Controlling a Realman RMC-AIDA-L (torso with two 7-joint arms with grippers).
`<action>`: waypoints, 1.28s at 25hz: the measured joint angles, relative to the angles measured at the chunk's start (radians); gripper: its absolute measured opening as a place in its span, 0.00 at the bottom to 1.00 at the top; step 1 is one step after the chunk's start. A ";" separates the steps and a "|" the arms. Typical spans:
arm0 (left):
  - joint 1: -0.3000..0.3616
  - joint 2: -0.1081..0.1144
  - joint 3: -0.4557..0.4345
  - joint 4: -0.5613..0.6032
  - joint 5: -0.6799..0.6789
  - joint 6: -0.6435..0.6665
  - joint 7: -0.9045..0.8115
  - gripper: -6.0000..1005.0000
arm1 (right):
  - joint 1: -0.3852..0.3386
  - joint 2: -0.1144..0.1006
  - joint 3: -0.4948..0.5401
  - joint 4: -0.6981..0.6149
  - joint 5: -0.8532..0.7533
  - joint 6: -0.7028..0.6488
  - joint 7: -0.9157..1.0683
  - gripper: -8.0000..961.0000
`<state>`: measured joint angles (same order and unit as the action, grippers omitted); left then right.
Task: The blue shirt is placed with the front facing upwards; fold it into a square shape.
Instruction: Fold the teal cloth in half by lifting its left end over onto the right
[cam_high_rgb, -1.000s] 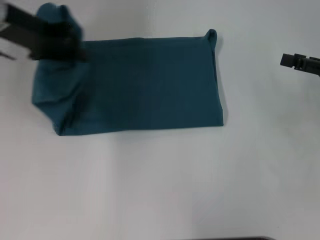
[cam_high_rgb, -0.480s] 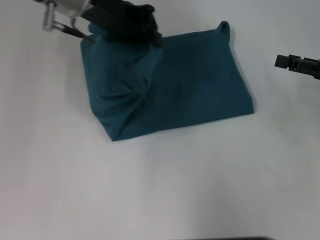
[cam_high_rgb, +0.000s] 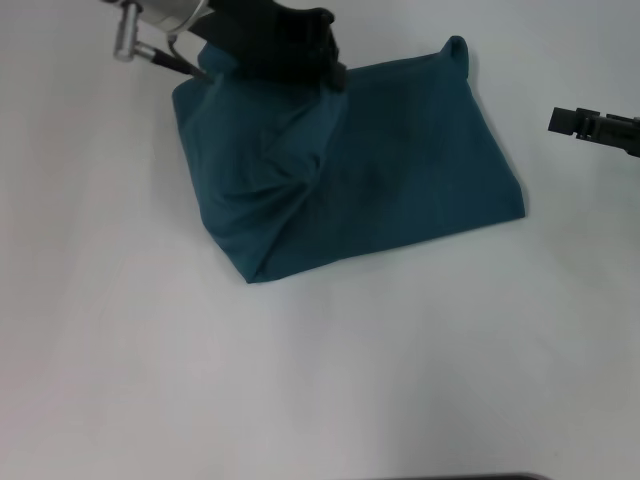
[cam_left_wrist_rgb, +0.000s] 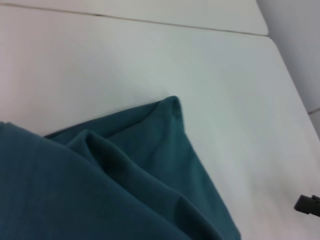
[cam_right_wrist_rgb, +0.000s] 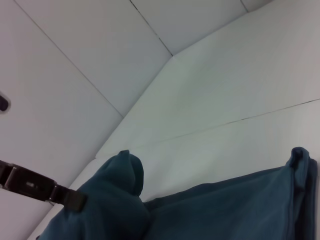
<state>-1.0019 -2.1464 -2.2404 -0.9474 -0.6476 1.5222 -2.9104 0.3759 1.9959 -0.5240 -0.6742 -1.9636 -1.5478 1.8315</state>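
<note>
The blue shirt (cam_high_rgb: 400, 160) lies folded into a long band on the white table (cam_high_rgb: 300, 380), plain teal side up, no lettering showing. My left gripper (cam_high_rgb: 325, 68) is at the far side above the band, shut on its left end, which hangs lifted and bunched over the rest. The right wrist view shows that raised bunch (cam_right_wrist_rgb: 117, 190) beside the flat blue shirt (cam_right_wrist_rgb: 240, 205). Creased folds of the blue shirt (cam_left_wrist_rgb: 100, 190) fill the lower left of the left wrist view. My right gripper (cam_high_rgb: 566, 120) hovers at the right, apart from the cloth.
Bare white table surrounds the shirt on the near side and to the left. A table seam (cam_right_wrist_rgb: 240, 119) runs behind the shirt. The right gripper (cam_left_wrist_rgb: 307, 205) shows small in the left wrist view.
My left gripper has carried the shirt's left end to the right, over the band. The whole shirt has slid and turned to the right. The right arm stayed still.
</note>
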 joint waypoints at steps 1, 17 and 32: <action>0.005 0.004 0.000 0.002 0.000 0.002 0.000 0.04 | 0.000 0.000 0.000 0.001 0.000 0.000 0.000 0.83; 0.148 0.022 -0.091 -0.174 -0.020 0.133 -0.004 0.04 | 0.003 -0.005 0.001 0.013 0.000 0.007 0.002 0.83; 0.168 0.054 -0.081 -0.238 -0.232 0.184 0.019 0.04 | -0.002 -0.005 -0.002 0.015 0.000 0.015 0.002 0.82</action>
<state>-0.8334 -2.0923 -2.3210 -1.1853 -0.8797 1.7060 -2.8918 0.3738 1.9908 -0.5262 -0.6595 -1.9638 -1.5331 1.8331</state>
